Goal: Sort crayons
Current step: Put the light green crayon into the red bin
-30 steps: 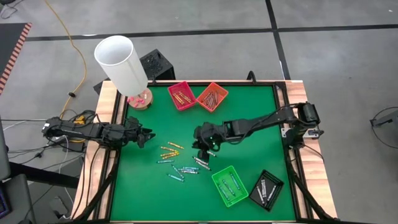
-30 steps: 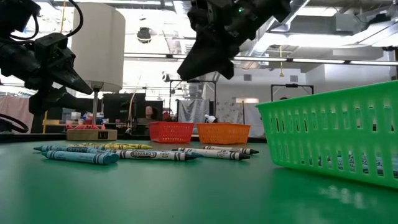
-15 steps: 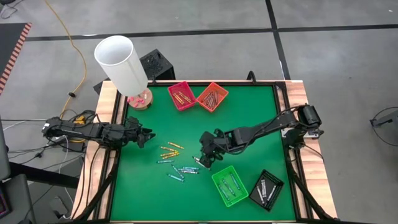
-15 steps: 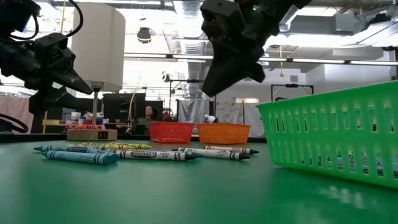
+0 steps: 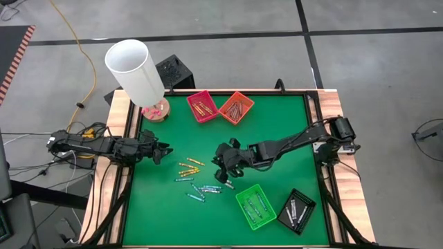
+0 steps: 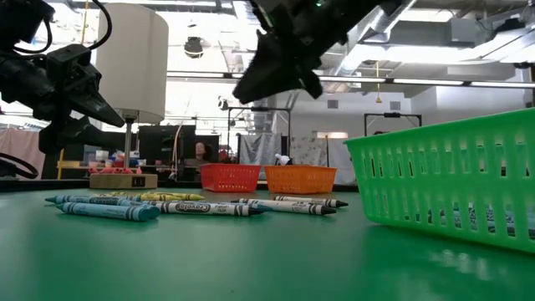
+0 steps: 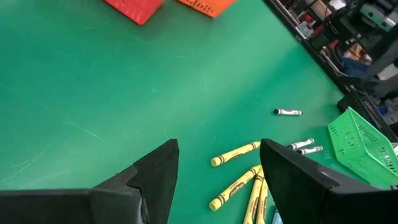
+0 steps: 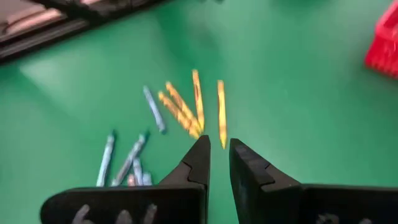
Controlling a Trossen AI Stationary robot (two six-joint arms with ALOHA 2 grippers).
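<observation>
Turned a little since a moment ago, the right gripper (image 5: 223, 166) hovers, tapered fingers nearly pressed together, empty; thin paper-wrapped crayons (image 5: 196, 178) lie scattered just beneath it on green felt.

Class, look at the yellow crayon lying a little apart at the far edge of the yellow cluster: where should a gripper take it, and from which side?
Grip the yellow crayon at mid-length, coming straight down from above. It lies flat on the green mat, so only its long sides are free. Bare mat on its far side leaves room for one finger; the other yellow crayons sit close on the near side, so the fingers should straddle across its width.
</observation>
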